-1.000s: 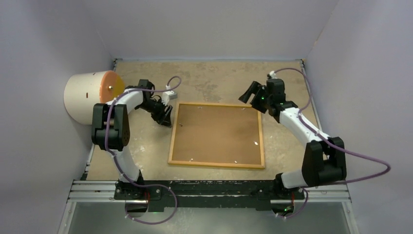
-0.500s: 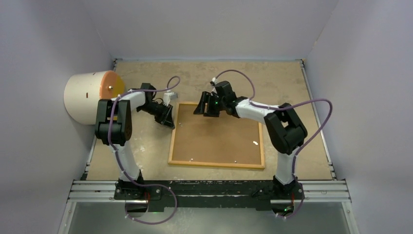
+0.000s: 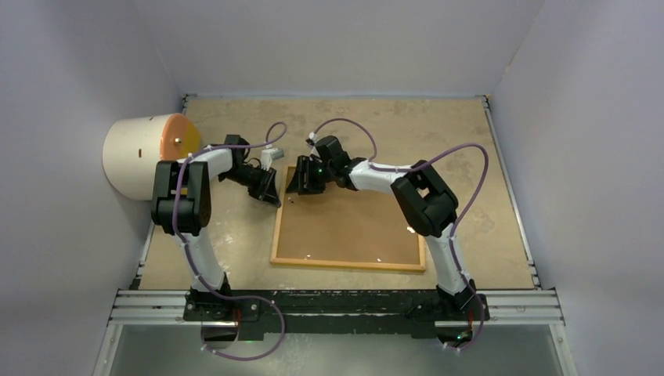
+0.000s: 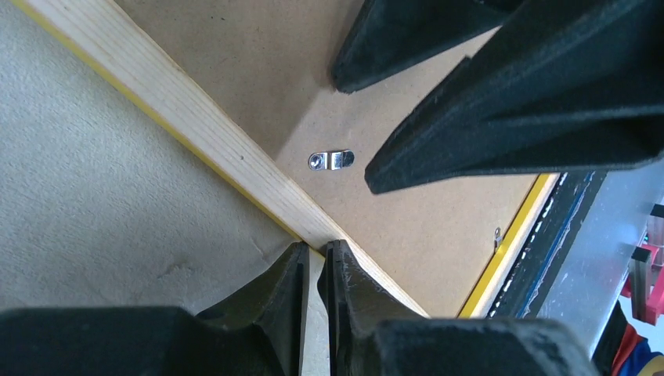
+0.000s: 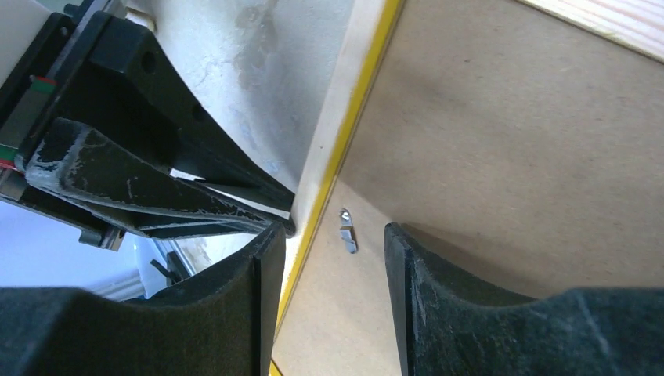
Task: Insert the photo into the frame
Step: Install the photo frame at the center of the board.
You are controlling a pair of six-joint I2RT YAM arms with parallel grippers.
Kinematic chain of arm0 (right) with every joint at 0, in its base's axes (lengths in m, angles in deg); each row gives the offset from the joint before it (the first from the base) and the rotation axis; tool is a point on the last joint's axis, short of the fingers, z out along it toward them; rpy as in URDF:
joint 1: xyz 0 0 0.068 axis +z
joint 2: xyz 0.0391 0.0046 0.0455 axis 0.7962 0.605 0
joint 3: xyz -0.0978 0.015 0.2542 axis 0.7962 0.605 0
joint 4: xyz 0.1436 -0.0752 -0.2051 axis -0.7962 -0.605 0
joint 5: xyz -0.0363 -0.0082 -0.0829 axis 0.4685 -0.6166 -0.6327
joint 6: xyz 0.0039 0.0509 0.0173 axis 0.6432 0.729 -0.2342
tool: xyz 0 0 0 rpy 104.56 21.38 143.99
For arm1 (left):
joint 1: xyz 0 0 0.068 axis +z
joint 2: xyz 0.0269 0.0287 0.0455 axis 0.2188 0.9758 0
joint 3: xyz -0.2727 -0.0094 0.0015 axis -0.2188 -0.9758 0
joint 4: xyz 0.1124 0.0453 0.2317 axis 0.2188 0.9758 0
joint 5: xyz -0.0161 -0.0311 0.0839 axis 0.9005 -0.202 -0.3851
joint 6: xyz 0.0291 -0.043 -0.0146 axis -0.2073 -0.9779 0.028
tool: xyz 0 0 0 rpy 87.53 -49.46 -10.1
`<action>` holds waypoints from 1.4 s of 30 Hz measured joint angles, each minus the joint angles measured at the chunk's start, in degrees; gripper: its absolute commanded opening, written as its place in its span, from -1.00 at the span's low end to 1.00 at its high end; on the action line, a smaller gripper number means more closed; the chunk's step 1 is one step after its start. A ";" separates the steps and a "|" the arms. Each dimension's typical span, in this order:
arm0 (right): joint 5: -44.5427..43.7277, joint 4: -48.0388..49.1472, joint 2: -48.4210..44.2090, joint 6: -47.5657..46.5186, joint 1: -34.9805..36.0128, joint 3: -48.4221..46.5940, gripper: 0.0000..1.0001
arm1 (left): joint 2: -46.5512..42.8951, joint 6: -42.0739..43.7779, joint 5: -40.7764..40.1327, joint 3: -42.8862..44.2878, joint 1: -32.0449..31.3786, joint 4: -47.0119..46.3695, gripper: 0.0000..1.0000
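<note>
Locating task things: frame point(image 3: 344, 264) flat on surface point(image 3: 462, 149), wood back up, backing board point(image 3: 352, 219) in; photo not visible.
Left end effector point(image 4: 315, 254): nearly clenched, tips at frame's left rail, grip unclear.
Right end effector point(image 5: 333, 235): released, straddling metal clip point(image 5: 346, 231).
Risk: closing off-centre, slipping off clip, shoving frame; likely if left brace slips.
</note>
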 measured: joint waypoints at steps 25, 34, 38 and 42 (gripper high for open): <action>2.08 0.90 1.60 2.47 2.54 -1.01 -0.03 | -0.70 -1.03 -0.46 -0.63 0.00 -0.79 -0.93; 2.99 2.54 1.60 3.02 2.56 -0.13 -0.05 | -0.70 -1.03 -0.48 -0.63 0.00 -0.76 -0.95; 3.02 3.08 1.60 3.56 2.58 0.28 -0.06 | -0.70 -1.03 -0.48 -0.63 0.00 -0.76 -0.97; 3.02 3.58 1.60 4.31 2.62 0.66 -0.07 | -0.70 -1.03 -0.48 -0.63 0.00 -0.76 -0.97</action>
